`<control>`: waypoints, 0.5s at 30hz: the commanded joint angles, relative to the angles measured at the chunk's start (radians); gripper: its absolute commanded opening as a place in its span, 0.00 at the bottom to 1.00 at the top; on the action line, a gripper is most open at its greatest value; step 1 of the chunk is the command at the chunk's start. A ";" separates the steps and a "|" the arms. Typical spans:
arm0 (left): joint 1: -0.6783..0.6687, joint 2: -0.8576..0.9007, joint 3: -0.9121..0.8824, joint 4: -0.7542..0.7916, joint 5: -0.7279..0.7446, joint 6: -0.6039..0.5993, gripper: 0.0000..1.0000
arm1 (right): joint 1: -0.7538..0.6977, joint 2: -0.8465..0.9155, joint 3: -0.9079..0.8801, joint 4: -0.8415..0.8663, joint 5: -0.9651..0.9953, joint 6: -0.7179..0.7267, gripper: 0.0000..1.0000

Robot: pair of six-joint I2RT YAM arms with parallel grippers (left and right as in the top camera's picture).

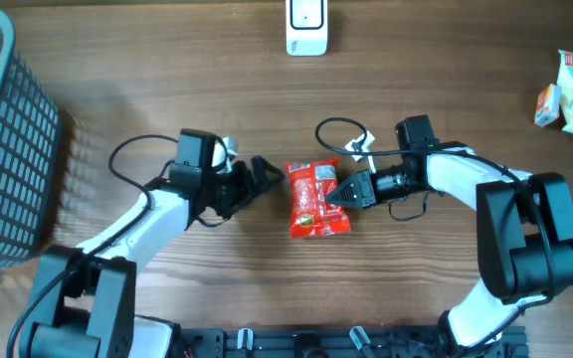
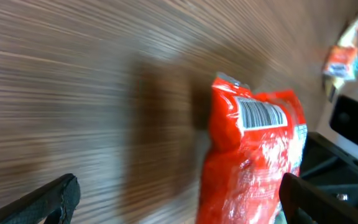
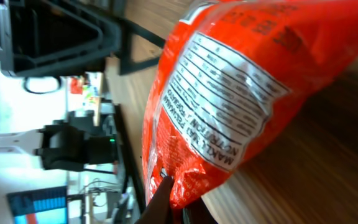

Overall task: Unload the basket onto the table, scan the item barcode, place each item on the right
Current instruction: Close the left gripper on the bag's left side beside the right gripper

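A red snack bag [image 1: 318, 199] is held above the wooden surface [image 1: 167, 80]. The right tool [image 1: 343, 192] is closed on its right edge. The left tool [image 1: 267, 171], fingers spread, sits just left of it. A white scanner [image 1: 306, 25] stands at the far edge.

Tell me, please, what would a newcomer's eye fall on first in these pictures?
The red bag is held above the middle of the table, with the right gripper shut on its right edge and the left gripper open just to its left. Its barcode shows near one end in the left wrist view. A white scanner stands at the table's far edge, and a grey basket is at the far left.
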 commanded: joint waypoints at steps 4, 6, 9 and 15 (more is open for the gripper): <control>-0.111 0.034 -0.006 0.121 0.078 -0.078 0.96 | 0.005 -0.021 -0.003 0.005 -0.101 0.049 0.04; -0.120 0.034 -0.006 0.155 0.106 -0.078 0.89 | 0.005 -0.021 -0.003 0.006 -0.101 0.069 0.04; -0.119 0.034 -0.006 0.192 0.135 -0.079 0.58 | 0.005 -0.021 -0.003 0.005 -0.102 0.080 0.04; -0.121 0.034 -0.006 0.194 0.158 -0.079 0.44 | 0.005 -0.021 -0.003 0.007 -0.143 0.068 0.04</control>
